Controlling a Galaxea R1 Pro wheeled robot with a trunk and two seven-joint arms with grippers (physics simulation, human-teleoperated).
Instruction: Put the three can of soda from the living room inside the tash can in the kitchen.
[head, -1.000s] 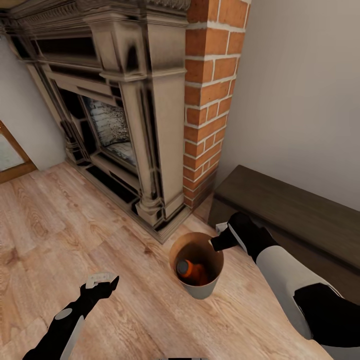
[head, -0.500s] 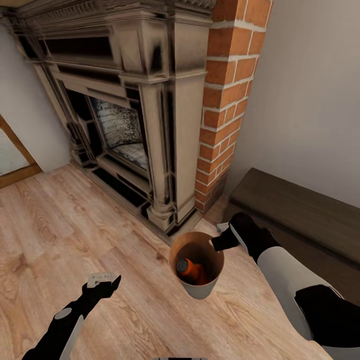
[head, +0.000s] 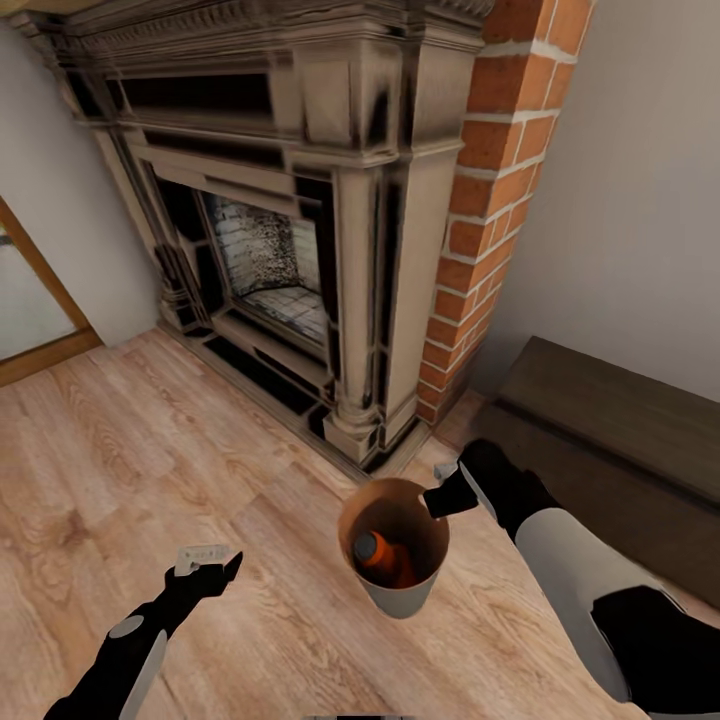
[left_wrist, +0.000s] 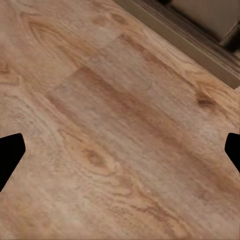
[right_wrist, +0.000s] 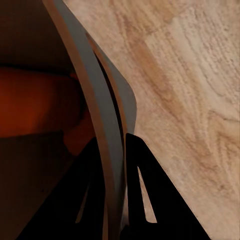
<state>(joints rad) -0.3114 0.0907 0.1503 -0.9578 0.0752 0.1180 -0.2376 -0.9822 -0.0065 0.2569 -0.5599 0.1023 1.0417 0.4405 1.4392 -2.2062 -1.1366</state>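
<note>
While right fingers (head: 447, 497) pinch trash can (head: 400, 592) rim, left fingers (head: 208, 562) spread, empty; no writing legible.

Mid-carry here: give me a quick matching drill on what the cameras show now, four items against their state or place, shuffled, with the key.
Items:
1. trash can
2. orange soda can
3. left gripper
4. right gripper

States or places:
A. open, nothing between its fingers, over the plank floor
B. lying inside the bin
C. pinched by its rim, near the fireplace
D. shut on the bin's wall

Pairs: 1-C, 2-B, 3-A, 4-D
</note>
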